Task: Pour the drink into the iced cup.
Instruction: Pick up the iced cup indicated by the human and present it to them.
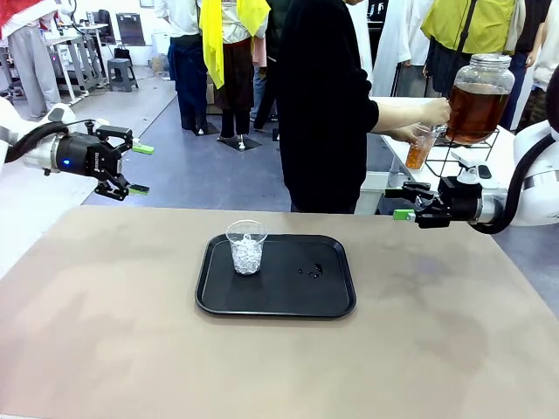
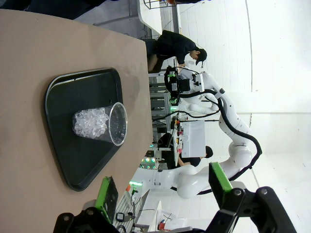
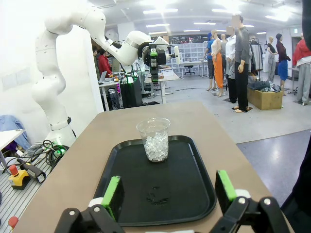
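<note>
The left gripper has its green-padded jaws apart with nothing between them. It hangs in the air off the table's far left corner, fingers pointing in toward the middle. The right gripper is the same, jaws spread and empty, held above the table's far right part with its fingers pointing left at the tray. Between the two, on the left half of a black tray near the middle of the tan table, stands the iced cup. It is clear plastic and slightly tapered, roughly half full of white ice cubes, upright with its open mouth facing the ceiling. A few dark specks lie on the tray floor to its right. The drink is well away from all this, beyond the right gripper at a white side table. It is a translucent amber-brown, tea-like liquid sitting in a small clear cup that the person's hand holds roughly upright, long axis up and down, mouth upward. The cup is under the tap of a big glass dispenser jar full of the same brown liquid. The person's other hand is up at the jar by the tap. The jar rests on a black wire stand.
</note>
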You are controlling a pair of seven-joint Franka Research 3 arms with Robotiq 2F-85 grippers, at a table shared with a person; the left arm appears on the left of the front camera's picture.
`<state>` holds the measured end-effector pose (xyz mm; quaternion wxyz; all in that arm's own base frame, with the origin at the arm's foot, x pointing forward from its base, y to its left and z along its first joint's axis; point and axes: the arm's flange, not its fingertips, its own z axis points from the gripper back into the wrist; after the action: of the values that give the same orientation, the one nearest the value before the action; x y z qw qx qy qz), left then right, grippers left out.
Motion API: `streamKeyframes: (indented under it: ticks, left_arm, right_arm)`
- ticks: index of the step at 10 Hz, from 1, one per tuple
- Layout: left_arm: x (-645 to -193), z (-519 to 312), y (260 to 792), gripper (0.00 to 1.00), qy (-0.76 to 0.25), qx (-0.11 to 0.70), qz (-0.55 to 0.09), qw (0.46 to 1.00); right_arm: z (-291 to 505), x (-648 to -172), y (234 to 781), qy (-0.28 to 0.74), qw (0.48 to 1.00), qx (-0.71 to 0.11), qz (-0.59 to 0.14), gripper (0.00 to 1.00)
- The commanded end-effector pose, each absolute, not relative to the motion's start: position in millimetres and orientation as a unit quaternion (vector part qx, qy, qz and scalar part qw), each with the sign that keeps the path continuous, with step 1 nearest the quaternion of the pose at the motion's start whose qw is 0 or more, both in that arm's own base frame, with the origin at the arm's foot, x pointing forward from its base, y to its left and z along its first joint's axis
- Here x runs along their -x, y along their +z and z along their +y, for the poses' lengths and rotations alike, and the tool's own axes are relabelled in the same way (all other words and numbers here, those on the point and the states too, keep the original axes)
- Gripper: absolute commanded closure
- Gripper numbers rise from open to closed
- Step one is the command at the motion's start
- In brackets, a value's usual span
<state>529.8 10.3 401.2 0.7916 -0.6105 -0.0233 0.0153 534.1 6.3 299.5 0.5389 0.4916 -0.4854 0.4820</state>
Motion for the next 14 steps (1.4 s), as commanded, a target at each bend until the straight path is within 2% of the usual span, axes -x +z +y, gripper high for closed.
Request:
streamKeyframes:
  ticks: [1, 14]
  left_arm:
    - [-528.3, 9.8, 402.2, 0.00, 0.016, 0.610, -0.024, 0.792]
    - [-528.3, 9.8, 402.2, 0.00, 0.016, 0.610, -0.024, 0.792]
  right_arm:
    - [8.7, -535.7, 302.7, 0.484, 0.537, -0.492, -0.485, 0.00]
    - [8.7, -535.7, 302.7, 0.484, 0.537, -0.492, -0.485, 0.00]
